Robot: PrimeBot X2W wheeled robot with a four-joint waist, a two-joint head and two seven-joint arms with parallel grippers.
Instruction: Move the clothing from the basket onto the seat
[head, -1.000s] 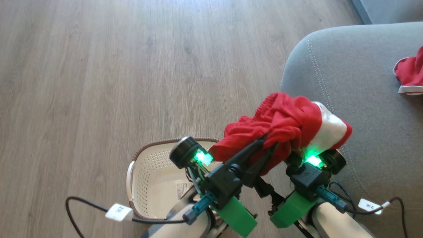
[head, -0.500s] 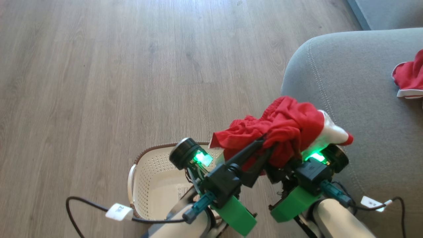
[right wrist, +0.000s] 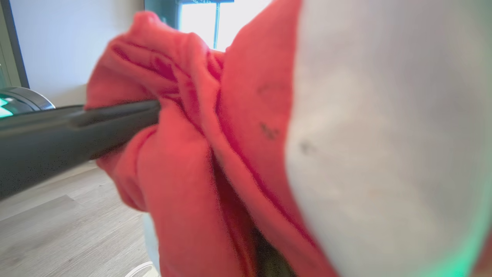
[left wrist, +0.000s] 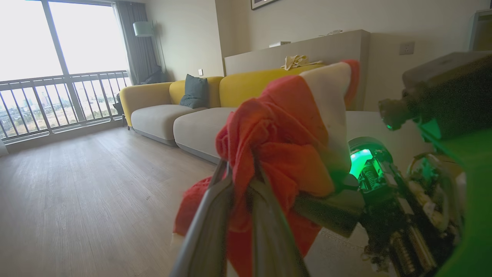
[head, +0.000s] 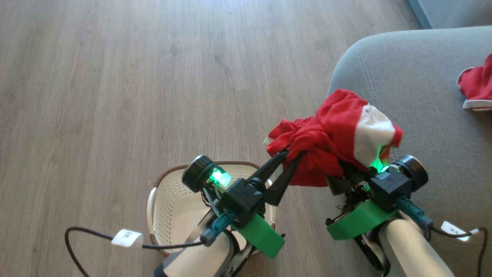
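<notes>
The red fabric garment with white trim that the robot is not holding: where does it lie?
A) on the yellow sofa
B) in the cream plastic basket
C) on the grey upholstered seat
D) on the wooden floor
C: the loose red garment rests on the grey upholstered seat at the head view's right edge.

We see a wood-plank floor (head: 115, 77) carrying a cream perforated basket (head: 169, 192), set near the rounded corner of a grey seat (head: 423, 115). On the seat, one red garment (head: 476, 86) with white trim lies at its right edge.
</notes>
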